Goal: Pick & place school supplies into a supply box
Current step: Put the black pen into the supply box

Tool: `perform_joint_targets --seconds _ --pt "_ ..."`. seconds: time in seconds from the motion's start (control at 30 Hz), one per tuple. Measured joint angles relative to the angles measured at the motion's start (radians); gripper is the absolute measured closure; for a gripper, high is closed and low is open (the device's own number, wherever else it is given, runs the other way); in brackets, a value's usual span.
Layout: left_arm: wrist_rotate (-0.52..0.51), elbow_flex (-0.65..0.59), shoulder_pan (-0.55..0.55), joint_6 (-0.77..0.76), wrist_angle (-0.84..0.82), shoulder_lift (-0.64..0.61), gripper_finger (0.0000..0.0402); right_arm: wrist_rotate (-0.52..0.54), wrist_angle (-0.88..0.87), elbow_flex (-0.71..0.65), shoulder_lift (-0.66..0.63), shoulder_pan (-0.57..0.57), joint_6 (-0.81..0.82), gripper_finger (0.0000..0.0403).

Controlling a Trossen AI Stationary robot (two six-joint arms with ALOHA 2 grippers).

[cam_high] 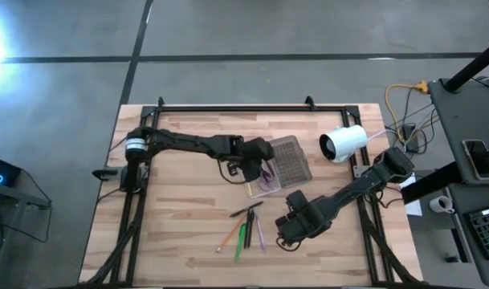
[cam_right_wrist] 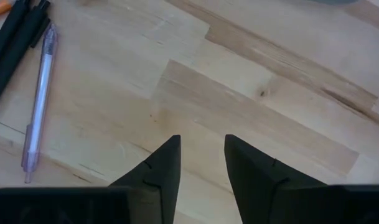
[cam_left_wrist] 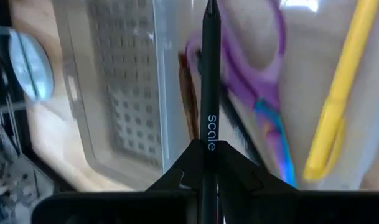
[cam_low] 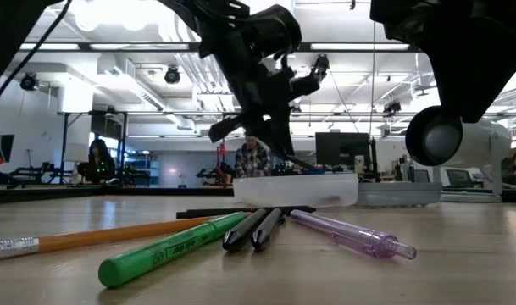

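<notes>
Fingers point(cam_left_wrist: 205, 171) of left arm pinch a slim black pen point(cam_left_wrist: 210, 81) above the clear box point(cam_high: 283, 164).

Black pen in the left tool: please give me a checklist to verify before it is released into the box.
1. Left tool shut on the black pen: ok.
2. Pen is over the supply box: ok.
3. Box lid lies open: ok.
4. Landing spot free: not ok, purple scissors and yellow pen lie below.
5. Right tool away from the box, empty: ok.
6. Height above the tray: a few cm.
</notes>
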Motion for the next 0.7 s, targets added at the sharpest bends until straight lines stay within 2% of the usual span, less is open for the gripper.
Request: perform_joint_targets --seconds 0.1,0.27,0.4,0.7 --pt "-0.036 -0.015 0.005 0.015 -0.037 -0.014 0.0392 0.000 0.000 0.000 0.000 0.000 -0.019 0.0292" --pt "-0.037 -0.063 -0.002 0.015 -0.071 -0.039 0.0392 0.000 -0.002 -0.003 0.000 0.000 -0.090 0.0297" --pt "-0.019 -0.122 -0.008 0.015 -0.036 -0.039 0.0390 -0.001 -0.002 -0.003 0.000 -0.003 -0.133 0.0302" --pt "-0.019 -0.215 -0.020 0.014 0.089 -0.053 0.0320 -0.004 -0.003 -0.004 0.000 -0.003 -0.177 0.0303"
